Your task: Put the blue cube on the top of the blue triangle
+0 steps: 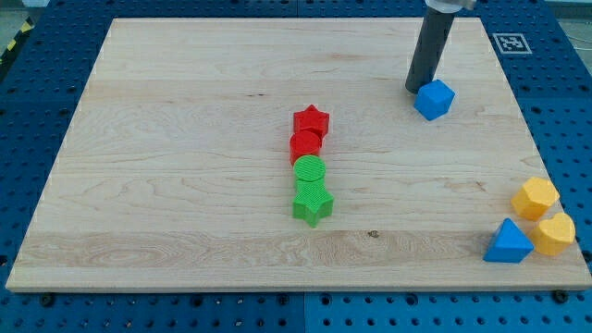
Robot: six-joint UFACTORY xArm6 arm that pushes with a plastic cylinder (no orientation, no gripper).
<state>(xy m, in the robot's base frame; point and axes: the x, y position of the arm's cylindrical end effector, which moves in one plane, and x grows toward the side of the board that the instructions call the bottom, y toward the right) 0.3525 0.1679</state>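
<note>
My tip [418,89] sits near the board's [185,92] top right corner, touching the upper left side of the blue cube [434,99]; I have no jaws, just a rod. The blue triangle [508,242] is far away, in the bottom right corner, next to two yellow blocks [544,215]. Red and green blocks [311,165] line up mid-board.

A: Board state?
B: Wooden board [185,111] on blue pegboard [28,139]. Blue cube [434,99] far right, my tip [415,89] touching its left. Centre column, far to near: red star [312,120], red cylinder [304,145], green cylinder [310,171], green star [314,203].
A: Near right corner?
B: Blue triangle [508,242], two yellow blocks [536,198] [556,232] beside it.
</note>
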